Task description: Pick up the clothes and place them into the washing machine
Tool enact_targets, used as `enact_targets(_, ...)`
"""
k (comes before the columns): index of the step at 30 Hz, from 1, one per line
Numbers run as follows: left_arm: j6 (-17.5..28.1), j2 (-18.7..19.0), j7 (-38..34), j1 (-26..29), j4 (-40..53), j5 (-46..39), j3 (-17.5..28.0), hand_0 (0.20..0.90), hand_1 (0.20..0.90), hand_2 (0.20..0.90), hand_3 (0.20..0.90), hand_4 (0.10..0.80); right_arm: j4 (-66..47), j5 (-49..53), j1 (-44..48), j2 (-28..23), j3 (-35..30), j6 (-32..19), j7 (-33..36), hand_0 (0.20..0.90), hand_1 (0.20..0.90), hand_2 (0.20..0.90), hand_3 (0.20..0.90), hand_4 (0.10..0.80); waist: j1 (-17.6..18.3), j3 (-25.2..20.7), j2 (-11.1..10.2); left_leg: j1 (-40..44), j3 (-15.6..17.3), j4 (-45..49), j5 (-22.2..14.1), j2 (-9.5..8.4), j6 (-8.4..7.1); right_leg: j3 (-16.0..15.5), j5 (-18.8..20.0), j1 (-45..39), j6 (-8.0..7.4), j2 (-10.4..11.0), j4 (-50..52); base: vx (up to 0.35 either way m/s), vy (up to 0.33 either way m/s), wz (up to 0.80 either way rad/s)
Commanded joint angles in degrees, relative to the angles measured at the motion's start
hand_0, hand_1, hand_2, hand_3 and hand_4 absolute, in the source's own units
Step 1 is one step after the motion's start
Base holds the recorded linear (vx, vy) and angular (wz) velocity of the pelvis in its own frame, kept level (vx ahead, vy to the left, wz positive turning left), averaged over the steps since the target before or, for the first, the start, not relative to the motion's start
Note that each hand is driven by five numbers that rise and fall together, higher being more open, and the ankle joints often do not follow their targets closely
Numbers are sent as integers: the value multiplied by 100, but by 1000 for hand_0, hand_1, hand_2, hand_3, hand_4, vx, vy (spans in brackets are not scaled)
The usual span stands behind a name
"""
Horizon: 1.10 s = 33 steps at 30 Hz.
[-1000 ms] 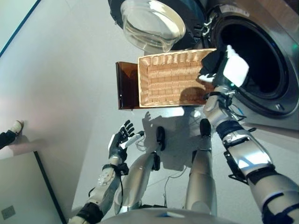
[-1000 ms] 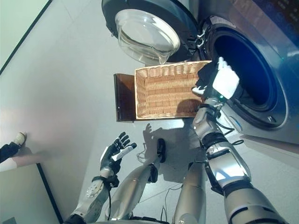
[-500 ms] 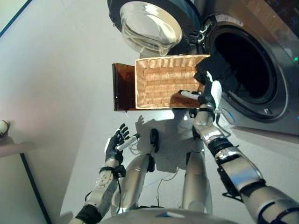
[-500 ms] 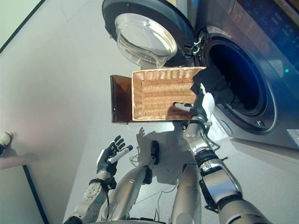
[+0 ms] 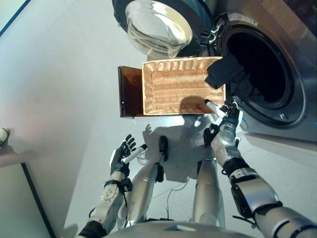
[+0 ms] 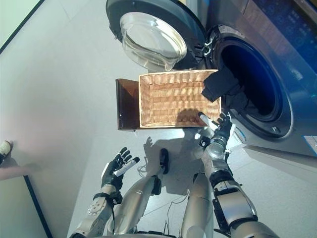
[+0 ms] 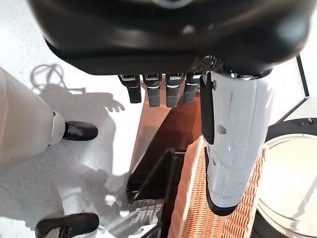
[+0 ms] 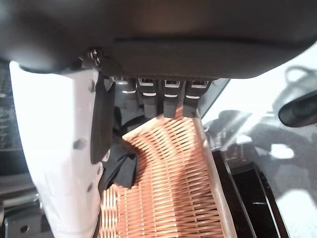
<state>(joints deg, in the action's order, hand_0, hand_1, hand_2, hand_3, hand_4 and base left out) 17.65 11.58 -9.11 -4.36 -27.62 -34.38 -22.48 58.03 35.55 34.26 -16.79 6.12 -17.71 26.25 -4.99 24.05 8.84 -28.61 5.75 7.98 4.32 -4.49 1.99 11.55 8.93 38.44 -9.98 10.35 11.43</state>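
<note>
Pale floor, washing machine (image 5: 277,64) door open. Right hand (image 5: 229,119) empty, fingers relaxed, just below the dark garment (image 5: 224,73) draped from wicker basket (image 5: 173,87) corner into the drum mouth. Regrasp the cloth's hanging fold, then push deep inside. Left hand (image 5: 122,154) spread, idle.

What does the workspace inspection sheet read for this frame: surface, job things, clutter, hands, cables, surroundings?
Surface: pale floor.
Job things: dark garment draped from the basket corner over the washer opening's rim; door open; basket otherwise bare.
Clutter: brown stand under the basket.
Hands: right hand open, below the garment, holding nothing; left hand open, idle, low.
Cables: thin cable on the floor by the robot's legs.
Surroundings: part of a person at the left edge.
</note>
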Motion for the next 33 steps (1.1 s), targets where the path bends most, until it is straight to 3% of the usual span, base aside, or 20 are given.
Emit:
enact_targets(1,214,164,66,-302,463,-76,276,900,900,900,900,800,-25,397,318,-268,-52,-181,-81,900,900,900,900,800,-81,68,401,-494,4,-100,259,132,-510,-309,-661,-86,462,-390,306,0,0,0)
enact_targets(12,183,298,299,-395,797,-180,179,900,900,900,900,800,999,109,1053,-1122,-31,273,-250,900,900,900,900,800,-184,238,555,-618,-10,-148,352,137,-521,-317,-593,69,465,-388,298,-12,-8,1)
enact_targets(25,142,486,501,-438,1429,-221,16,900,900,900,900,800,1693,-774,2022,-1991,550,745,-462,900,900,900,900,800,-288,573,738,-833,-70,-72,420,143,-541,-337,-694,377,488,-404,620,-1,-3,0)
enact_targets(33,127,573,562,-423,1587,-196,17,900,900,900,900,800,1785,-1279,2433,-2317,1025,895,-663,900,900,900,900,800,-376,574,730,-1038,-134,-40,478,146,-570,-408,-724,594,505,-410,779,-8,-22,9)
